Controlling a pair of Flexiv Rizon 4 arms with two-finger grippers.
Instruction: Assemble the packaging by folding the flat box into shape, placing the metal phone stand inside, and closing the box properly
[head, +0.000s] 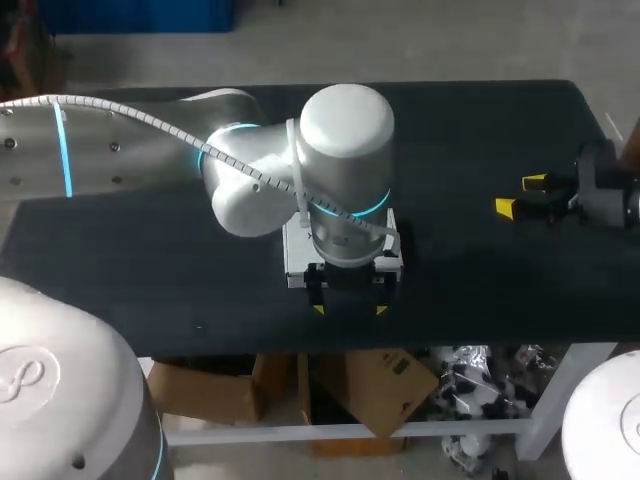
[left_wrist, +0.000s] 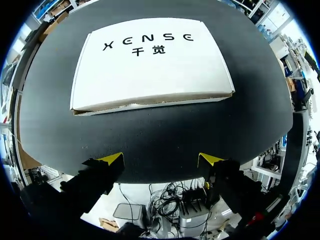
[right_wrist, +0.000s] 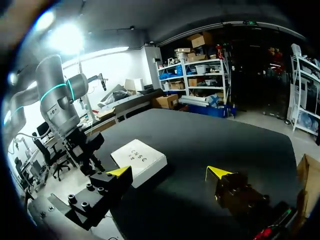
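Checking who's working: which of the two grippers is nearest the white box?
The left gripper, open right beside the white box; the right gripper sits far off to the side.

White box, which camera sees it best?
The left wrist view: the white box is big there, whole top and front edge showing, ahead of the open left gripper. In the head view the left arm covers most of it. The right wrist view shows it small and far away.

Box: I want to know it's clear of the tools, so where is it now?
The box lies flat near the table's middle, partly hidden under the left arm in the head view; the open left tool hangs just beside it, not touching.
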